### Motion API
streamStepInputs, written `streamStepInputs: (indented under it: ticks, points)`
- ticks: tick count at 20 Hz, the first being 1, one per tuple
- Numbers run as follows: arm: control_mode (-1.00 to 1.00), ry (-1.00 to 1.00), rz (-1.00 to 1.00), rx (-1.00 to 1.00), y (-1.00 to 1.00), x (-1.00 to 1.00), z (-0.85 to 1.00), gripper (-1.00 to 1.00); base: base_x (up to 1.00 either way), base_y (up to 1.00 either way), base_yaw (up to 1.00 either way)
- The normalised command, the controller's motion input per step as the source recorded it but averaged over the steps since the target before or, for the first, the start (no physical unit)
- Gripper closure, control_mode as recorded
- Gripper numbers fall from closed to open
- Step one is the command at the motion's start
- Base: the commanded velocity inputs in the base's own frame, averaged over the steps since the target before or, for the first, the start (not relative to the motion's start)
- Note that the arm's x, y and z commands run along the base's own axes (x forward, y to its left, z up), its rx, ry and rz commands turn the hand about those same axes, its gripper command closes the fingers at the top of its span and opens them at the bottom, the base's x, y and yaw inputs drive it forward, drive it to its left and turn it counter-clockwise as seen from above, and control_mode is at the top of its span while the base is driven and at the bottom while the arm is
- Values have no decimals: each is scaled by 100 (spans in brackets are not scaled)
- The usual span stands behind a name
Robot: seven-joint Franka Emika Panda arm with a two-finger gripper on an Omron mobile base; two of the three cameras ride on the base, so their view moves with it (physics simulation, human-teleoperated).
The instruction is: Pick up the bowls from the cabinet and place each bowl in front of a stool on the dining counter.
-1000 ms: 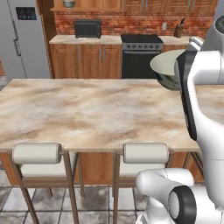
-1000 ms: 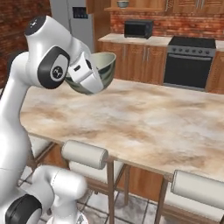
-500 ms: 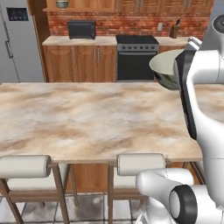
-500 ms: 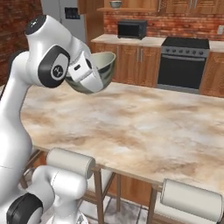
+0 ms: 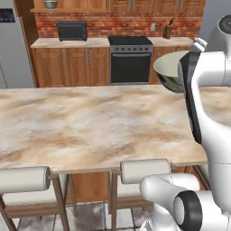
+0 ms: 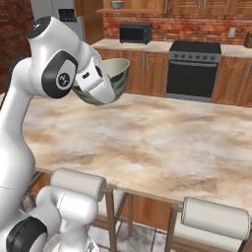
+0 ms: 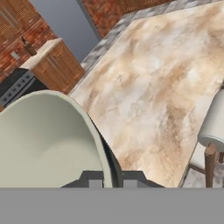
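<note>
Fingers (image 7: 95, 180) pinch the bowl (image 7: 43, 140) rim at 6 o'clock in the hand view, one tip inside, one outside; glazed cream inside fills 8 to 10 o'clock, marbled dining counter (image 7: 166, 74) runs from 12 to 3, stool (image 7: 214, 127) roll cushion at 3. Left base view: bowl (image 5: 169, 72) held up at 2 o'clock, tilted, above the counter (image 5: 90, 126) right end; cream cylindrical cushion (image 5: 144, 170) at 6 o'clock, just below the near edge. Right base view: gripper (image 6: 98, 88) clamps bowl (image 6: 110, 74) at 10 o'clock, dark leafy outside; second bowl (image 6: 116, 4) on cabinet shelf (image 6: 130, 10) at 12. Judgement: drop spot lies below and toward the near edge, by the stool.
</note>
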Motion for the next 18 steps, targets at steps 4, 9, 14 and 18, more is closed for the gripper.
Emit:
streamStepInputs:
  ticks: [4, 9, 14, 18]
  points:
    - [100, 0, 0, 0, 0, 0, 0, 100, 51, 12, -19]
    - [100, 0, 0, 0, 0, 0, 0, 100, 20, 5, -13]
    - [100, 0, 0, 0, 0, 0, 0, 100, 19, 23, -10]
    - [-100, -2, -1, 0, 0, 10, -4, 100, 21, 14, -8]
